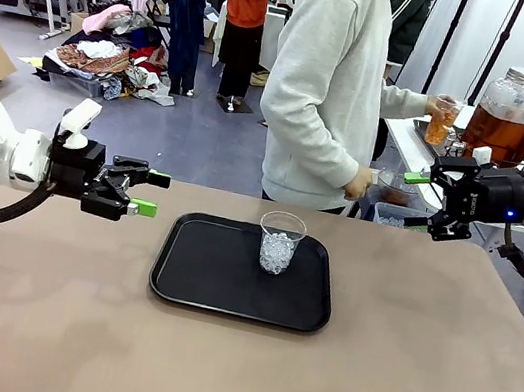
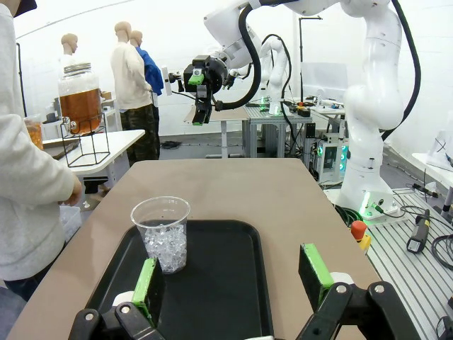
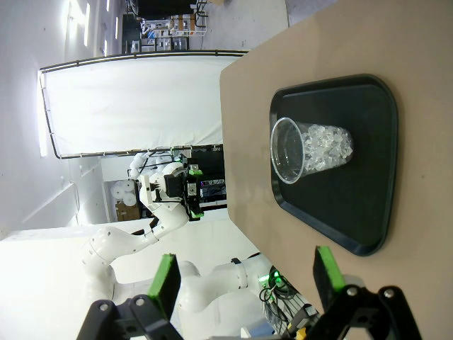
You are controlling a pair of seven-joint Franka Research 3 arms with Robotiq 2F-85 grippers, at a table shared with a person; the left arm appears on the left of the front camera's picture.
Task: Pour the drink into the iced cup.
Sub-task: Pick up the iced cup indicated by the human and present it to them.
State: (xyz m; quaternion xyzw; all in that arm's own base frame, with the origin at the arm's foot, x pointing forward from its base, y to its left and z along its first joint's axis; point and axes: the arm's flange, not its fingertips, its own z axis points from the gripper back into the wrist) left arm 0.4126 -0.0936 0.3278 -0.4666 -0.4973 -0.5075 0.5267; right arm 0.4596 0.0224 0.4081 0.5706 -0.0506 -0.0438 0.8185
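Standing inside tray [image 1: 207, 278] rim — iced cup [image 1: 280, 243]

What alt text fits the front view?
A clear cup of ice stands on a black tray on a brown table, between a robot's open left hand and right hand. Behind, a person in grey holds a cup of amber drink beside a glass jar.

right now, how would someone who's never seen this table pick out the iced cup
On the brown table, find the black tray in the middle. The iced cup stands upright near its far edge: clear plastic, ice inside, no drink, unlike the cup of amber liquid the person holds.
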